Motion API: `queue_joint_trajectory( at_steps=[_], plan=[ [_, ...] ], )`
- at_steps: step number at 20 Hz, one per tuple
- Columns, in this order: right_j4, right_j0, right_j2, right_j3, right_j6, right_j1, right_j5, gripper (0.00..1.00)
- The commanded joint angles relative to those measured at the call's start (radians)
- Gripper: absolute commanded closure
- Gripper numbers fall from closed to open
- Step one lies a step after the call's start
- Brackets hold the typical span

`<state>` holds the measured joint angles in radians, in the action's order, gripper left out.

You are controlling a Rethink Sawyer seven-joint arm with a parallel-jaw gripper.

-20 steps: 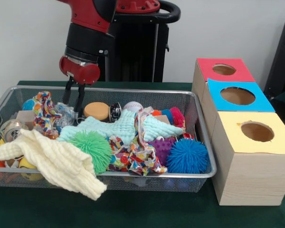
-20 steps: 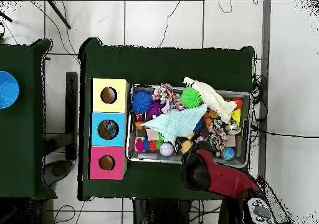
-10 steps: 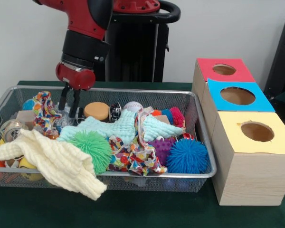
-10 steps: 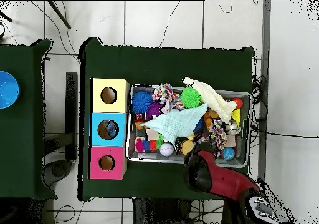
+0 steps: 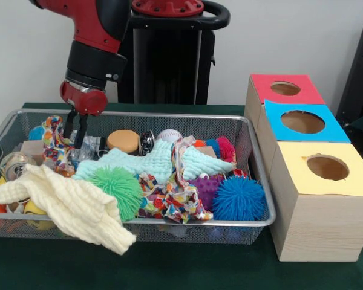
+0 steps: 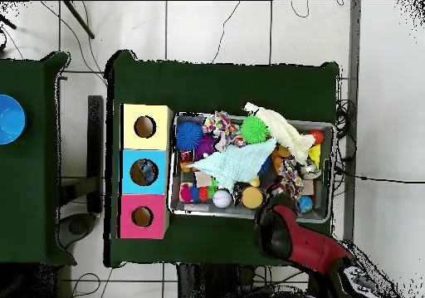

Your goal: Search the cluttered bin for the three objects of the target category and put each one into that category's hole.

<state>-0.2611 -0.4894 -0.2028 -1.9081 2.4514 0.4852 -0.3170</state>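
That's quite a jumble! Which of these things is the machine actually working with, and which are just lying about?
Part of the job:
wire bin full of toys and cloths
red box, blue box, yellow box, each with a hole on top
gripper, lowered into the bin's far corner

Just lying about:
blue bowl on the neighbouring table
floor cables

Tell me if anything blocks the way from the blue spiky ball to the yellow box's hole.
Only the bin's mesh side wall stands between the blue spiky ball and the yellow box; its hole is open on top.
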Motion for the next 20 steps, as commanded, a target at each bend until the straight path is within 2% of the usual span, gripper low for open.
queue_joint_trajectory(
  at_steps=[1, 20],
  plan=[
    [-0.035, -0.041, 0.078, -0.031, 0.125, -0.027, -0.063, 0.0],
    [0.006, -0.004, 0.079, -0.02, 0.144, -0.061, -0.107, 0.0]
  ],
)
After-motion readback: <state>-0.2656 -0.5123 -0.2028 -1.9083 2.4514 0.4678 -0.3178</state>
